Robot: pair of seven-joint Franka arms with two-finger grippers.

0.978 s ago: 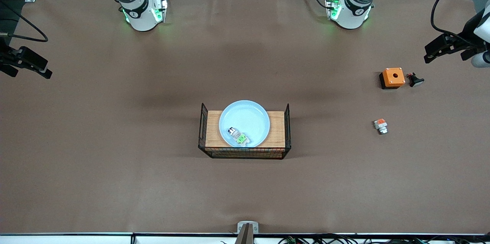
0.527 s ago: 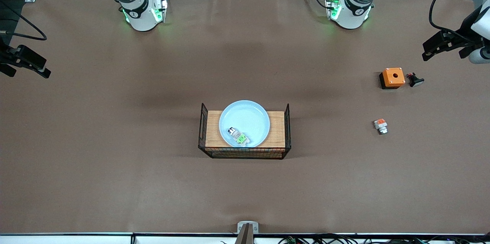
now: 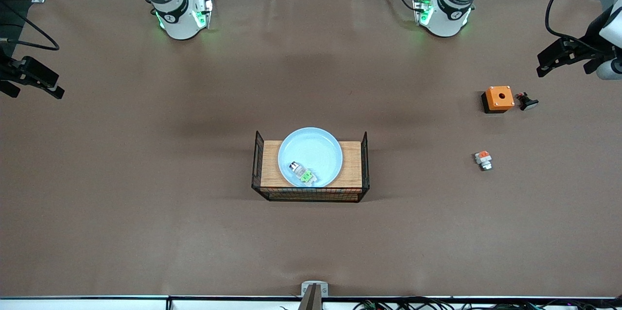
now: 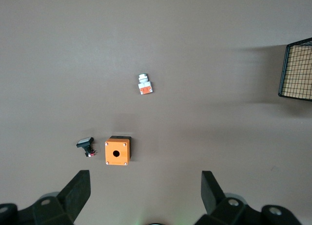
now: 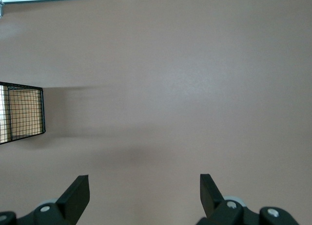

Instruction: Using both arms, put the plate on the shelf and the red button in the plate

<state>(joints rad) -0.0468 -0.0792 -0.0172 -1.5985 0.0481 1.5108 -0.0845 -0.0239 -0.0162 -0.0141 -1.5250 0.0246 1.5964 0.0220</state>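
The pale-blue plate rests on a wooden board inside a black wire basket in the middle of the table. In the plate lies a green button, a small white-grey block showing a green face. My left gripper hangs open over the left arm's end of the table; in the left wrist view the left gripper is empty. My right gripper hangs open over bare table at the right arm's end, and the right wrist view shows the right gripper holding nothing.
An orange box with a hole and a small black part sit beside each other under the left gripper. A short white block with an orange top lies nearer the front camera. Each wrist view catches a basket end.
Both grippers have risen slightly. Nothing on the table has moved.
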